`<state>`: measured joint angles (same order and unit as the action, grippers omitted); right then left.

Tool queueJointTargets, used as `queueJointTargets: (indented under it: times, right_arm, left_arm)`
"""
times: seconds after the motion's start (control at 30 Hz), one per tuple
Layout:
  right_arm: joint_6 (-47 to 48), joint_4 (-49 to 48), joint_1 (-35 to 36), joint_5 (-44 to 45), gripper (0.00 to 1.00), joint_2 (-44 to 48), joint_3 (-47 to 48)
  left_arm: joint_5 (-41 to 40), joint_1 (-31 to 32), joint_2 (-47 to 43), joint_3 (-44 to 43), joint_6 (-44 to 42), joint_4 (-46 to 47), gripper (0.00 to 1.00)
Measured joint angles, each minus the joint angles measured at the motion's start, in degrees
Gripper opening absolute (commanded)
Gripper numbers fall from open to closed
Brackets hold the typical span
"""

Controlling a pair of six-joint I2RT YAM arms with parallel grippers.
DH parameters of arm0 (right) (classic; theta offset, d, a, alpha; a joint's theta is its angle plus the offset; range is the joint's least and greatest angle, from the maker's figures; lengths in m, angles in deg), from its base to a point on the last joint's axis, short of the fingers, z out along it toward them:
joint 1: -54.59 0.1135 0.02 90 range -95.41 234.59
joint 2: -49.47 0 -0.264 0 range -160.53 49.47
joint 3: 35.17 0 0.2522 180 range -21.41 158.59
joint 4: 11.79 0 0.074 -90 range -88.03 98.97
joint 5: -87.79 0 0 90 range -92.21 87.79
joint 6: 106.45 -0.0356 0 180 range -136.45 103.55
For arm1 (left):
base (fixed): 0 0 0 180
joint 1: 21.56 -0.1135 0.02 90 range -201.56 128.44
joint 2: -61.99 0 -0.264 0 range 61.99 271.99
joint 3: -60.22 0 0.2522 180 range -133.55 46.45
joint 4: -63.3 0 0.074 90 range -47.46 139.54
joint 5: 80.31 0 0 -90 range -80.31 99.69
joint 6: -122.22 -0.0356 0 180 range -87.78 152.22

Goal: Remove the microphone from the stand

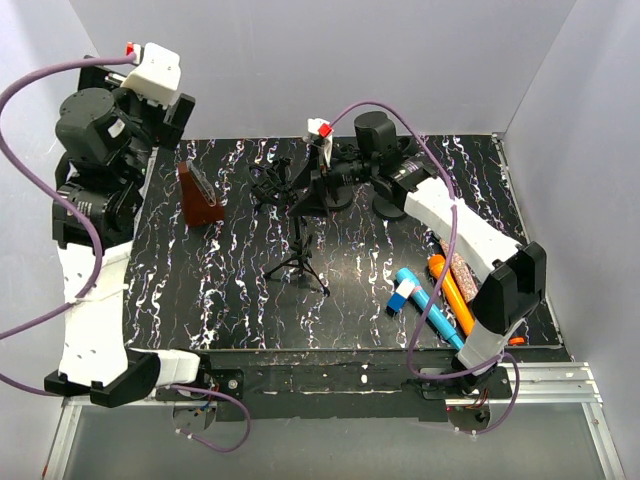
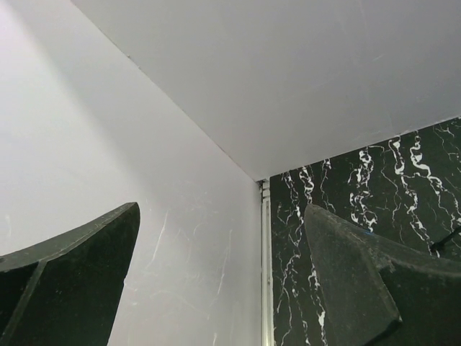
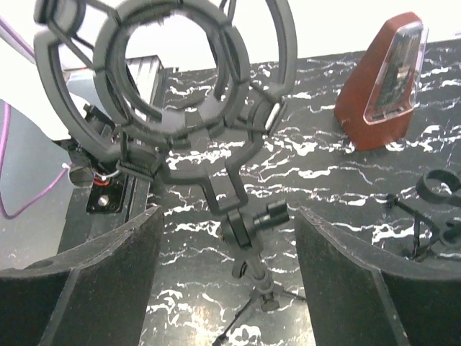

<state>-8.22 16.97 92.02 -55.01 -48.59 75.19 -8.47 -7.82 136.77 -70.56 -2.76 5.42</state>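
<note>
The black tripod stand (image 1: 298,262) is upright mid-table. In the right wrist view its post (image 3: 241,234) carries a ring-shaped shock mount (image 3: 189,155), and nothing sits inside the ring. The microphone is hidden or out of view; I cannot pick it out in any frame. My right gripper (image 3: 229,216) is open just to the right of the stand's head, with its fingers on either side of the post and touching nothing. From above it hovers at the middle back (image 1: 312,190). My left gripper (image 2: 222,216) is open and empty, drawn back to the far left corner (image 1: 178,108), facing the wall.
A brown metronome (image 1: 200,195) (image 3: 385,86) stands at the back left. A black clip-like piece (image 3: 436,187) lies near it. A blue stick (image 1: 430,312), an orange one (image 1: 452,295) and a speckled one (image 1: 462,262) lie at the right front. Grey walls enclose the table.
</note>
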Motion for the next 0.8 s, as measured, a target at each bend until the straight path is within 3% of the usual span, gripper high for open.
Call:
queueJointTargets:
  times: [0.17, 0.4, 0.7, 0.8]
  right_arm:
    - [-4.6, -6.8, 0.9, -0.1, 0.64, -1.2, -0.1]
    - [-7.5, -12.1, 1.3, -1.6, 0.43, -4.5, -0.1]
    - [-16.0, -20.7, -0.9, -2.4, 0.02, -6.3, -0.9]
    - [-16.7, -20.8, -1.8, 0.2, 0.01, -4.7, -2.4]
  left_arm:
    - [3.1, -2.0, -0.9, -1.4, 1.8, -5.0, 0.98]
    - [8.3, -2.1, -4.4, 8.0, 2.4, -9.3, 0.97]
    - [13.6, -2.1, -2.5, 10.3, 0.9, -11.9, 0.97]
    - [17.8, -2.1, -5.9, 17.4, -0.2, -8.0, 0.97]
